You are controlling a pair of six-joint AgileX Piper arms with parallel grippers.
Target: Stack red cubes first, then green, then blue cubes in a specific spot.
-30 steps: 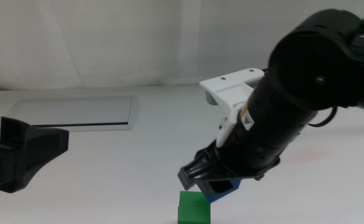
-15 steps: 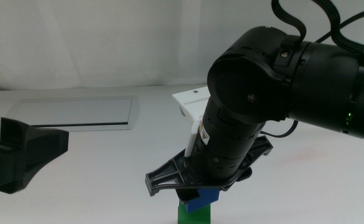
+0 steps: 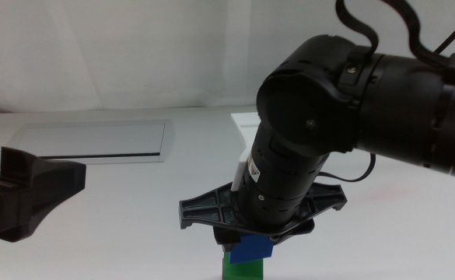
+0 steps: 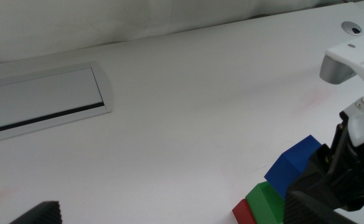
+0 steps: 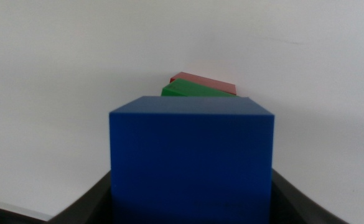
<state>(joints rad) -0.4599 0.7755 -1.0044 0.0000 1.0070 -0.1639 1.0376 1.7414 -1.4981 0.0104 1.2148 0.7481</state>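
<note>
Right gripper (image 3: 246, 247) clamping blue cube (image 5: 191, 158) above green (image 4: 266, 200), red (image 4: 242, 211) only in wrist views, left gripper (image 3: 17, 194) seemingly apart.

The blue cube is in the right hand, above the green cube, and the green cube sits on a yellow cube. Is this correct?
Not quite. The blue cube is in the right hand above the green cube, but the cube under the green one is the red cube, not a yellow one. The left wrist view shows this stack.

A deep-blue cube (image 5: 191, 158) sits above a green cube (image 4: 267, 200) and a red cube (image 4: 243, 212).
</note>
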